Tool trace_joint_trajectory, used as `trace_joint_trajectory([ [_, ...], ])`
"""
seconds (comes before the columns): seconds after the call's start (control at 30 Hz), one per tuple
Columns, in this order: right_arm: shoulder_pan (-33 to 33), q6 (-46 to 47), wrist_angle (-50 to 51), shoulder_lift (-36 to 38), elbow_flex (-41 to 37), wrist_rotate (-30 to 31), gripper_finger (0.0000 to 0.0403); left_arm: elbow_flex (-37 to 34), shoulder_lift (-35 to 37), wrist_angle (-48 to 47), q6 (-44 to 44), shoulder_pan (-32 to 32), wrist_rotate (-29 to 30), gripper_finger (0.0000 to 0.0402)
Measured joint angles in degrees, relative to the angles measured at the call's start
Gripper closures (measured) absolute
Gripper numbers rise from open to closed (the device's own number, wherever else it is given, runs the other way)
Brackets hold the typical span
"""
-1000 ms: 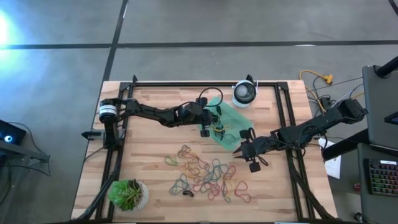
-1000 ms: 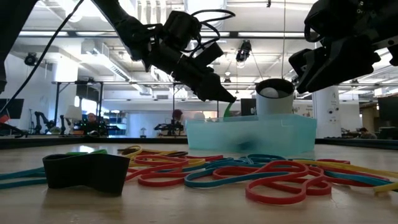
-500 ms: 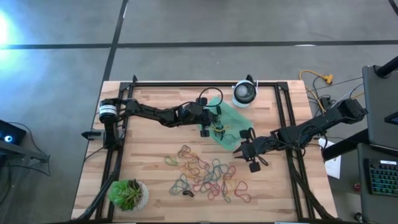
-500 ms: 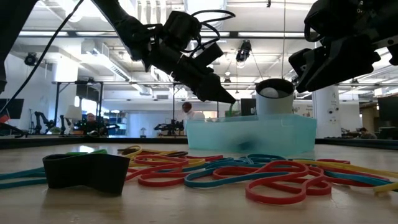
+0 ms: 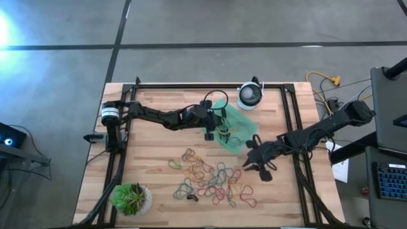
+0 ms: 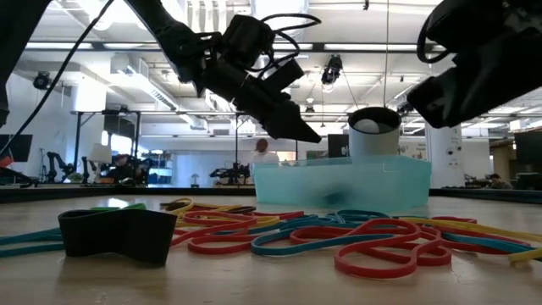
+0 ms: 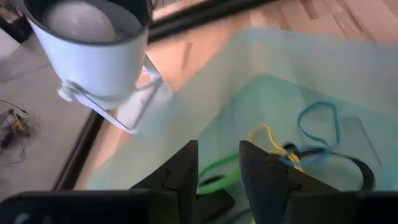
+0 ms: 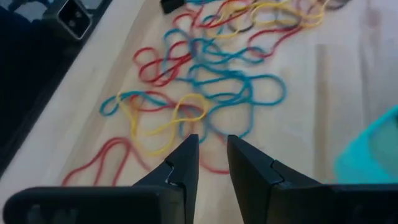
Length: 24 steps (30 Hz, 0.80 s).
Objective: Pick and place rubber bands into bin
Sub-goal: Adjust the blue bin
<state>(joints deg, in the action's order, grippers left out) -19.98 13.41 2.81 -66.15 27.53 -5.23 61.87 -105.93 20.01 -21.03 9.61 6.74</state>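
Rubber bands (image 5: 213, 180) lie tangled on the table (image 5: 152, 152) just short of the bin (image 5: 236, 121), where a few already rest; they look light, limp and clingy, so pinching 1 strand at the heap's edge seems wisest. Over the bin, the left gripper (image 7: 217, 163) stands parted with a green band (image 7: 214, 176) beneath its tips, apparently released. The right gripper (image 8: 211, 155) hangs above the heap, its 2 fingers slightly apart and empty.

Both tools (image 7: 217, 163) (image 8: 211, 158) slightly parted.
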Motion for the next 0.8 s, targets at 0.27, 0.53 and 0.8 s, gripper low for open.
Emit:
trace_joint_trajectory([
  [0.27,-4.6,-1.6,-5.4,-7.3,-0.2,0.7,0.0315,0.1,2.2,-18.0,4.6,-0.3,-0.2,0.0301],
  [0.53,-4.8,-4.1,-9.3,-17.9,1.1,0.9,0.0322,-0.1,6.3,-36.6,11.3,-2.6,-3.1,0.0301],
  [0.8,-4.5,-7.8,-9.2,-21.4,4.3,2.2,0.0335,0.2,12.2,-36.3,8.1,-4.2,-2.0,0.0301],
])
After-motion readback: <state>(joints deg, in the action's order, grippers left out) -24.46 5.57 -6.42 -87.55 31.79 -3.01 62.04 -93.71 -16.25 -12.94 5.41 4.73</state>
